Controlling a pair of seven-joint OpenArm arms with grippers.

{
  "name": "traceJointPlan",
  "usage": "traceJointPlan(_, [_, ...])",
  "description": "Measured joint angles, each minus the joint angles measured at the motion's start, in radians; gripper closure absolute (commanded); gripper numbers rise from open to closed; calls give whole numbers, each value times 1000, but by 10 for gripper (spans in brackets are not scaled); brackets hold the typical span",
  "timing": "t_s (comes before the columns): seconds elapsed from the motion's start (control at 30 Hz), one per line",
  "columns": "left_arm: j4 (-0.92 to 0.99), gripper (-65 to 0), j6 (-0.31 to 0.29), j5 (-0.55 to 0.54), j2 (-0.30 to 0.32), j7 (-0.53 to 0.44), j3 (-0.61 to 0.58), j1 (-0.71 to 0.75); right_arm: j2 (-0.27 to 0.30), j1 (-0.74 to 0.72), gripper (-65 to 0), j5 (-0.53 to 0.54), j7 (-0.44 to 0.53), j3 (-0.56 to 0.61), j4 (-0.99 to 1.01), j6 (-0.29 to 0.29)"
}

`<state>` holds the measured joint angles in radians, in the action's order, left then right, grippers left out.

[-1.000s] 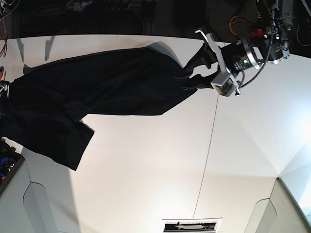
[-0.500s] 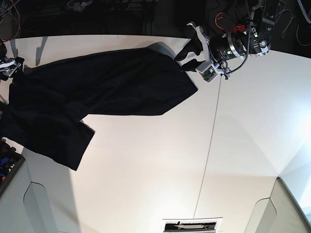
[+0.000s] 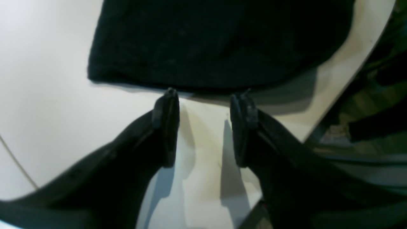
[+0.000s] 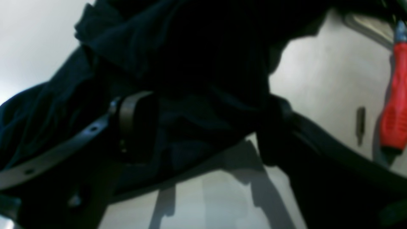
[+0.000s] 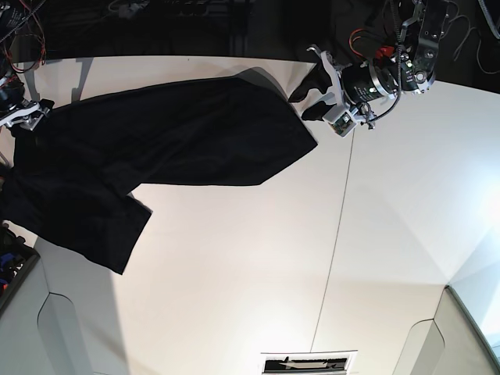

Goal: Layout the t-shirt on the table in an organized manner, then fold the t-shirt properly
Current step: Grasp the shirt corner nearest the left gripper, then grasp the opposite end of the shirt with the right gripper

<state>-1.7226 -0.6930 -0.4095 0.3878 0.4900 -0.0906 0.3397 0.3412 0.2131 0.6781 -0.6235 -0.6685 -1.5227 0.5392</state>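
The black t-shirt lies spread plain side up across the left half of the white table, one part drooping toward the near left. My left gripper hovers open just past the shirt's right end. In the left wrist view its fingertips stop at the edge of the t-shirt, with only bare table between them. My right gripper is at the shirt's far left end. In the right wrist view the right gripper stands wide open, with bunched t-shirt cloth between and beyond its fingers.
A red-handled tool lies on the table to the right of my right gripper. A dark tray of small coloured items sits at the left edge. Dark clutter and cables run behind the table's far edge. A thin seam crosses the tabletop.
My left gripper has opened a little wider and drawn back toward the far edge; the shirt's right end still lies flat. My right gripper has shifted toward the far edge.
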Motion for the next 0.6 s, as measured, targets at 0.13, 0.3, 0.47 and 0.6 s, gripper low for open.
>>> traceJointPlan(0.13, [27,-290,1,-12,0,-20,0,-7,5,-17,-212,-58,3,44,1,-5])
traceJointPlan(0.3, [50,-92,0,-18,0,-31,0,-7,2,-35,0,-70,3,75,1,-4])
traceJointPlan(0.47, [52,0,0,-58,0,-6,1,-1,2,-79,0,-56,-10,73,-26,-1])
traceJointPlan(0.6, [52,0,0,-87,0,10,1,29,2,-107,0,-2,-13,73,-137,0])
